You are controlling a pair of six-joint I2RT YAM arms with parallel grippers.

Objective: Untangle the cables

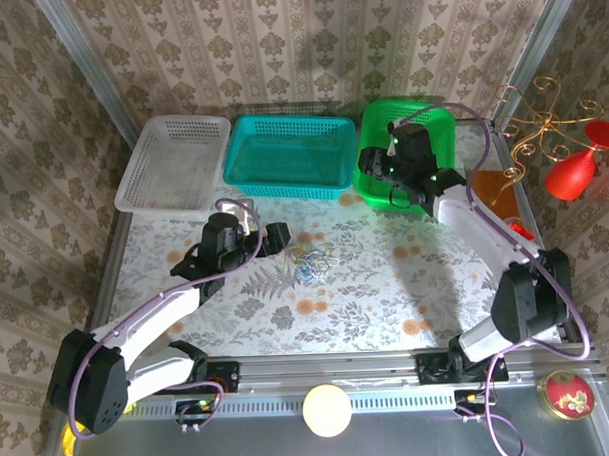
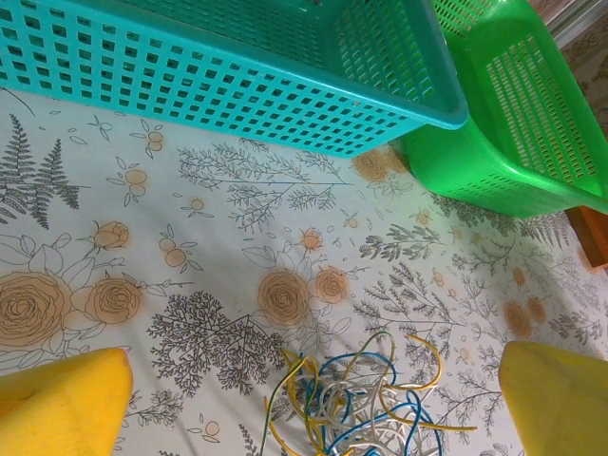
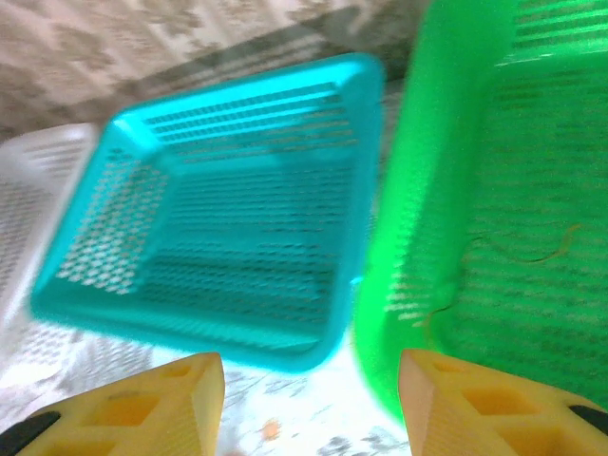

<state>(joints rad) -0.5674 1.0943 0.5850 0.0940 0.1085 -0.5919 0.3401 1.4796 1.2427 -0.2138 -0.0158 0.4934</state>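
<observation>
The cables lie as a small tangled clump of blue, white and yellow wires on the flowered tablecloth near the table's middle. In the left wrist view the cables sit low between the yellow fingers, touching neither. My left gripper hovers just left of the clump, and the left gripper is open and holds nothing. My right gripper hangs at the green basket's left edge. The right gripper is open and empty. One thin strand lies inside the green basket.
Three baskets line the far edge: white, teal and green. The teal basket and green basket stand close behind the clump. A red goblet and a brown object sit at the right.
</observation>
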